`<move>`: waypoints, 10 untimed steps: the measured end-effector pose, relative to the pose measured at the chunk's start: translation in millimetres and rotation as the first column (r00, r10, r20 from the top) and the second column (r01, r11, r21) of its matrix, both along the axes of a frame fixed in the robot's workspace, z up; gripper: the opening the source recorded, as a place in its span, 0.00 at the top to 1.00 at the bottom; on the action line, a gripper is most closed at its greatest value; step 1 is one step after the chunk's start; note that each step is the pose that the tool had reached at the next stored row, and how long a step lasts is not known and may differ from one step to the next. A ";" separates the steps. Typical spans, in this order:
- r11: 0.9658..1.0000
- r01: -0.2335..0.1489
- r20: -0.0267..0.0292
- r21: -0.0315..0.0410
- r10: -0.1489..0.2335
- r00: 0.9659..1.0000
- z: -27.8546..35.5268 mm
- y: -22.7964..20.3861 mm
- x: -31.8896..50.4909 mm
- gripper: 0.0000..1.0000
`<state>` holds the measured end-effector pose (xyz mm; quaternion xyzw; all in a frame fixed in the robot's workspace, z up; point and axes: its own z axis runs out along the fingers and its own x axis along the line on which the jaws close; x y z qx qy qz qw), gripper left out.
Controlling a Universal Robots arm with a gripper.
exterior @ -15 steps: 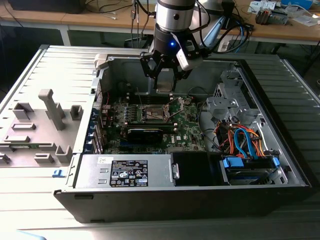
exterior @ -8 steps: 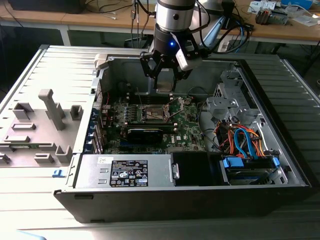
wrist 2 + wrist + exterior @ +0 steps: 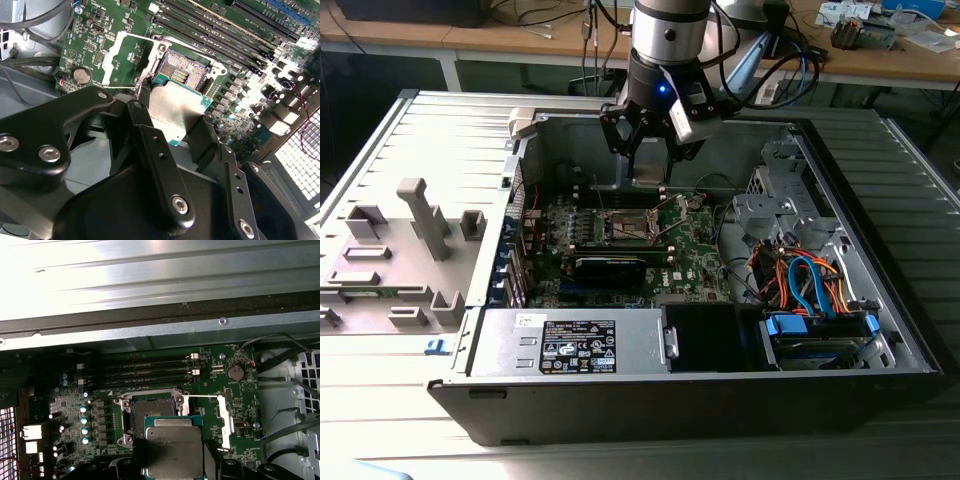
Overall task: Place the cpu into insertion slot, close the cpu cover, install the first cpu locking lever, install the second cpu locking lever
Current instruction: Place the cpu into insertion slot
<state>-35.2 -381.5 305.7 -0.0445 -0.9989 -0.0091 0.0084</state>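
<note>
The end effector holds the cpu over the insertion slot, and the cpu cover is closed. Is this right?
No. The cpu cover is open, swung beside the insertion slot, in the first wrist view. The end effector does hold the cpu.

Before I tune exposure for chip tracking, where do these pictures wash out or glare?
First wrist view: ribbed metal panel blown white. Second wrist view: cpu top mildly sheened, perforated grille overbright. Exterior view: motherboard comparatively dim.
</note>
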 end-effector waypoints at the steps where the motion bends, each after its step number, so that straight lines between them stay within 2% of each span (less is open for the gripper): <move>1: 1.000 0.001 0.000 0.000 -0.001 1.000 0.0 0.0 0.0 0.45; 10: 1.000 0.011 0.000 0.000 -0.011 1.000 0.0 0.0 0.0 0.45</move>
